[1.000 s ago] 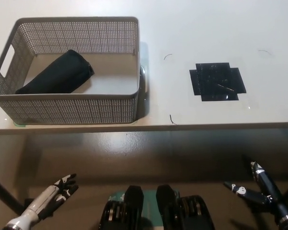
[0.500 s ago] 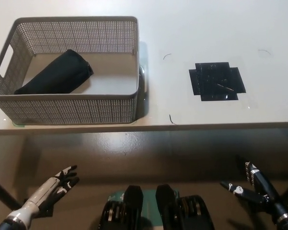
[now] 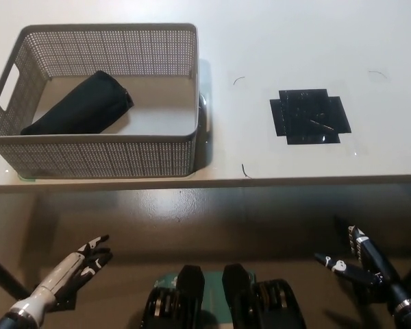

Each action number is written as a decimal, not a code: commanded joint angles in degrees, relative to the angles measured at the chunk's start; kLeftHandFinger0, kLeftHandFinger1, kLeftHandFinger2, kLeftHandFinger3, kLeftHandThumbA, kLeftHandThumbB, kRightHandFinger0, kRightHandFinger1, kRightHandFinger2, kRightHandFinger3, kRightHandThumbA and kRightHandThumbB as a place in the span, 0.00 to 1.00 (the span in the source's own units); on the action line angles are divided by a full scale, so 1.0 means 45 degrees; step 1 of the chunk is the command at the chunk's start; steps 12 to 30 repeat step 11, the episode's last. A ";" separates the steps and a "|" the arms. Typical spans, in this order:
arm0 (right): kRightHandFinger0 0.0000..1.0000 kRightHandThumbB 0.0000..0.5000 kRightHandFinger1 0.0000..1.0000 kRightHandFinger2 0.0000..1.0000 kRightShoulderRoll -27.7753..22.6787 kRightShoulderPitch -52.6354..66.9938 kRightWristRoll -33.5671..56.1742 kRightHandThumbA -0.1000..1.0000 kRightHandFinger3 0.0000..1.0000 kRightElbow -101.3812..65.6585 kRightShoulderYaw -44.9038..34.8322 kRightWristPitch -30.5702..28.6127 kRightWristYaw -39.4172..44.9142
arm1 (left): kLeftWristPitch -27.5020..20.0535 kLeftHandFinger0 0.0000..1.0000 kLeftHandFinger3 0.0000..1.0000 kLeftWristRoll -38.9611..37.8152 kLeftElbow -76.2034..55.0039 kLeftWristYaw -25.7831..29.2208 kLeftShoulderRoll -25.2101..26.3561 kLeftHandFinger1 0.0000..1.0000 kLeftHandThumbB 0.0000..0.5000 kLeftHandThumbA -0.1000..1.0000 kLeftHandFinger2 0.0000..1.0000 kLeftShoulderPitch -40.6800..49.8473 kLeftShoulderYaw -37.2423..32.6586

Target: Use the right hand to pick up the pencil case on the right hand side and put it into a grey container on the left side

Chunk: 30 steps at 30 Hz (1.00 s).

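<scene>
The grey basket [image 3: 103, 147] is sitting at the table's [image 3: 274, 41] left, the black pencil case [image 3: 79, 106] lying tilted inside it, black tape [image 3: 309, 116] lying rightward, while left hand [image 3: 82, 260] and right hand [image 3: 359, 264] are hanging below, fingers spread, holding nothing.

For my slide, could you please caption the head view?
Pencil case in grey basket; both hands open below the table.

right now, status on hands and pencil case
Left hand and right hand open, low below table. Pencil case lying in grey container. Nothing in the way.
</scene>
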 commanded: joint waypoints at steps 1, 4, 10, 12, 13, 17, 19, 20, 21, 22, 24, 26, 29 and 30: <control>1.00 0.78 1.00 1.00 -0.0232 -0.0446 0.0057 1.00 1.00 -0.0447 -0.0060 0.0306 0.0249 | 0.0002 0.82 1.00 -0.0037 -0.0138 0.0438 0.0243 0.81 0.50 1.00 0.89 -0.0363 0.0175; 1.00 0.74 1.00 1.00 -0.0243 -0.0494 0.0100 1.00 1.00 -0.0556 -0.0053 0.0447 0.0322 | -0.0004 0.82 1.00 -0.0044 -0.0150 0.0470 0.0242 0.80 0.48 1.00 0.89 -0.0401 0.0176; 1.00 0.65 1.00 1.00 -0.0401 -0.0628 -0.0366 1.00 1.00 -0.0604 0.0170 0.0456 0.0234 | 0.0068 0.80 1.00 -0.0046 -0.0161 0.0512 0.0239 0.79 0.48 1.00 0.89 -0.0431 0.0211; 1.00 0.65 1.00 1.00 -0.0401 -0.0628 -0.0366 1.00 1.00 -0.0604 0.0170 0.0456 0.0234 | 0.0068 0.80 1.00 -0.0046 -0.0161 0.0512 0.0239 0.79 0.48 1.00 0.89 -0.0431 0.0211; 1.00 0.65 1.00 1.00 -0.0401 -0.0628 -0.0366 1.00 1.00 -0.0604 0.0170 0.0456 0.0234 | 0.0068 0.80 1.00 -0.0046 -0.0161 0.0512 0.0239 0.79 0.48 1.00 0.89 -0.0431 0.0211; 1.00 0.65 1.00 1.00 -0.0401 -0.0628 -0.0366 1.00 1.00 -0.0604 0.0170 0.0456 0.0234 | 0.0068 0.80 1.00 -0.0046 -0.0161 0.0512 0.0239 0.79 0.48 1.00 0.89 -0.0431 0.0211; 1.00 0.65 1.00 1.00 -0.0401 -0.0628 -0.0366 1.00 1.00 -0.0604 0.0170 0.0456 0.0234 | 0.0068 0.80 1.00 -0.0046 -0.0161 0.0512 0.0239 0.79 0.48 1.00 0.89 -0.0431 0.0211; 1.00 0.65 1.00 1.00 -0.0401 -0.0628 -0.0366 1.00 1.00 -0.0604 0.0170 0.0456 0.0234 | 0.0068 0.80 1.00 -0.0046 -0.0161 0.0512 0.0239 0.79 0.48 1.00 0.89 -0.0431 0.0211; 1.00 0.65 1.00 1.00 -0.0401 -0.0628 -0.0366 1.00 1.00 -0.0604 0.0170 0.0456 0.0234 | 0.0068 0.80 1.00 -0.0046 -0.0161 0.0512 0.0239 0.79 0.48 1.00 0.89 -0.0431 0.0211; 1.00 0.65 1.00 1.00 -0.0401 -0.0628 -0.0366 1.00 1.00 -0.0604 0.0170 0.0456 0.0234 | 0.0068 0.80 1.00 -0.0046 -0.0161 0.0512 0.0239 0.79 0.48 1.00 0.89 -0.0431 0.0211; 1.00 0.65 1.00 1.00 -0.0401 -0.0628 -0.0366 1.00 1.00 -0.0604 0.0170 0.0456 0.0234 | 0.0068 0.80 1.00 -0.0046 -0.0161 0.0512 0.0239 0.79 0.48 1.00 0.89 -0.0431 0.0211; 1.00 0.65 1.00 1.00 -0.0401 -0.0628 -0.0366 1.00 1.00 -0.0604 0.0170 0.0456 0.0234 | 0.0068 0.80 1.00 -0.0046 -0.0161 0.0512 0.0239 0.79 0.48 1.00 0.89 -0.0431 0.0211; 1.00 0.65 1.00 1.00 -0.0401 -0.0628 -0.0366 1.00 1.00 -0.0604 0.0170 0.0456 0.0234 | 0.0068 0.80 1.00 -0.0046 -0.0161 0.0512 0.0239 0.79 0.48 1.00 0.89 -0.0431 0.0211; 1.00 0.65 1.00 1.00 -0.0401 -0.0628 -0.0366 1.00 1.00 -0.0604 0.0170 0.0456 0.0234 | 0.0068 0.80 1.00 -0.0046 -0.0161 0.0512 0.0239 0.79 0.48 1.00 0.89 -0.0431 0.0211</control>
